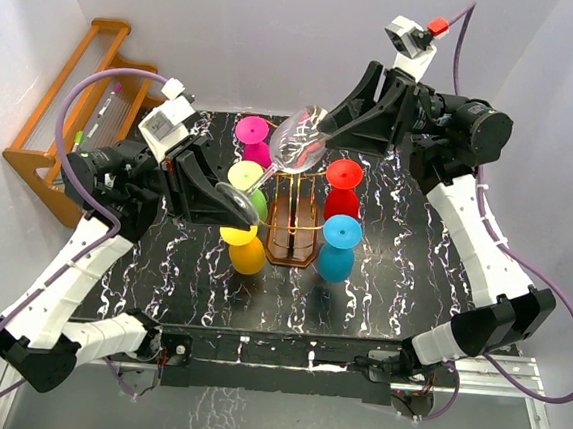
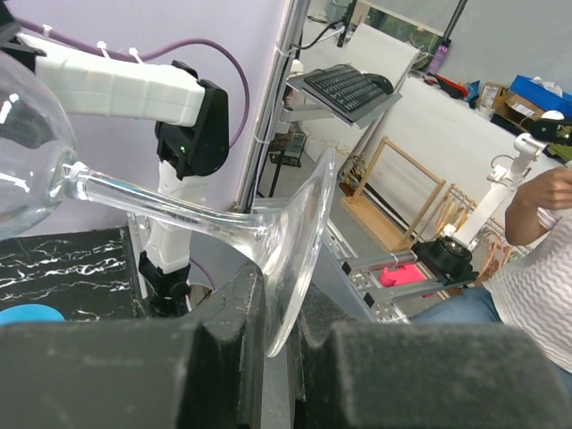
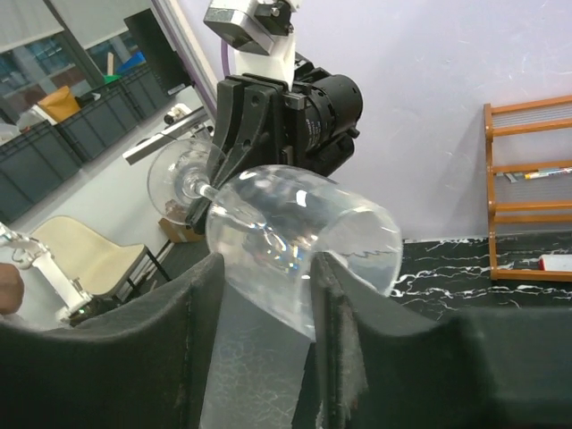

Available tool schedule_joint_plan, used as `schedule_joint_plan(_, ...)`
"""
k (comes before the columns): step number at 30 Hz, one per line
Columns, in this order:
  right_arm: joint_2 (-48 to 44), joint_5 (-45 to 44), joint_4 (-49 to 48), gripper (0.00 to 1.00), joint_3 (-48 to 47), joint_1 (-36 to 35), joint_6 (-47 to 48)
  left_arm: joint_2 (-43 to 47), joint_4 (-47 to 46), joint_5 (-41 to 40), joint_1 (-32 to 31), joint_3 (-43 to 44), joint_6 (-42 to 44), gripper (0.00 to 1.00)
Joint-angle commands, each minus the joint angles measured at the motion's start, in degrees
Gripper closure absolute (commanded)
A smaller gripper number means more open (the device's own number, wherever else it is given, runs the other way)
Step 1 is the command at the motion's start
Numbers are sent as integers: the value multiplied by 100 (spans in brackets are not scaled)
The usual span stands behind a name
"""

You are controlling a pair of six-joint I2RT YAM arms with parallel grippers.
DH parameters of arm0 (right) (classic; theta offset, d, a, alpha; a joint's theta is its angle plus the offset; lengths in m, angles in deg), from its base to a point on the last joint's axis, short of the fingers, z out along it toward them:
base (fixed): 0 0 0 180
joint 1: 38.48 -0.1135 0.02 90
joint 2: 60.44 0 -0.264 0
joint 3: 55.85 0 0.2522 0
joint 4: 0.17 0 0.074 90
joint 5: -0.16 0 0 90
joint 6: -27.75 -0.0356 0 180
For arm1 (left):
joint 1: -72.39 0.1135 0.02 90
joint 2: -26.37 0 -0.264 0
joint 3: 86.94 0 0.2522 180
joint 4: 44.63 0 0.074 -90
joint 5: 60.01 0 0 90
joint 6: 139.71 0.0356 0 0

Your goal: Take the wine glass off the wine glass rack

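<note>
- The rack [image 1: 293, 220] stands mid-table. Its left side is flanked by a pink goblet [image 1: 253, 133], a yellow-green goblet [image 1: 252, 186] and a yellow-orange goblet [image 1: 247, 251]. Its right side is flanked by a red goblet [image 1: 344, 184] and a blue goblet [image 1: 338, 249]. All are close beside it and bar approach from either side.
- The space above the rack is taken. The wine glass [image 1: 295, 143] lies tilted across it, foot clamped in the left gripper [image 1: 235, 208] and bowl between the fingers of the right gripper [image 1: 319, 132].
- The table [image 1: 413, 256] is open right of the red and blue goblets.
- The near strip, between the goblets and the arm bases, is open.
- A wooden shelf [image 1: 69, 120] stands at far left, just beside the left arm.
</note>
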Motion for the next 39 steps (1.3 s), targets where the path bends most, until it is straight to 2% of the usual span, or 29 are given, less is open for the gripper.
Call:
schedule_joint_plan(1, -34, 69, -353, 68, -18, -114, -139, -27, -457, -267, 7, 21, 61, 100)
schedule_joint_plan(3, -36, 95, -329, 88, -11, -115, -116, -16, -349, -276, 4, -13, 122, 100)
schedule_joint_plan(4, -48, 97, -317, 92, 2, -119, -92, 5, -197, -288, 7, -30, 214, 100)
schedule_joint_plan(7, -107, 114, -145, 93, 18, -115, 84, 162, 731, -424, 3, -21, 830, 100)
schedule_joint_plan(8, -129, 115, -109, 92, 25, -111, 129, 225, 1145, -471, 3, -9, 1100, 97)
schedule_joint_plan(11, -156, 131, -138, 92, 25, -111, 149, 491, 2090, -684, 8, -69, 1904, 63)
schedule_joint_plan(13, -158, 132, -245, 92, 35, -115, 88, 696, 2559, -843, 6, -158, 2307, 48)
schedule_joint_plan(17, -159, 141, -496, 92, 53, -113, -91, 1003, 3486, -1118, 3, -194, 3038, 37)
schedule_joint_plan(21, -148, 102, -519, 92, 95, -112, -101, 1170, 4079, -1334, 13, -182, 3420, 31)
schedule_joint_plan(23, -129, 89, -531, 92, 110, -112, -114, 1213, 4288, -1453, 4, -158, 3549, 23)
schedule_joint_plan(31, -187, 48, -498, 92, 98, -116, -103, 1384, 5143, -2050, 5, -22, 4053, 15)
schedule_joint_plan(36, -229, -3, -41, 92, 56, -113, 200, 1490, 5303, -2061, 3, -104, 4124, 15)
schedule_joint_plan(38, -229, 28, 16, 92, 72, -116, 242, 1483, 5174, -1962, 4, -154, 4072, 19)
schedule_joint_plan(39, -234, 59, 23, 92, 83, -112, 241, 1458, 5077, -1858, 5, -173, 4036, 25)
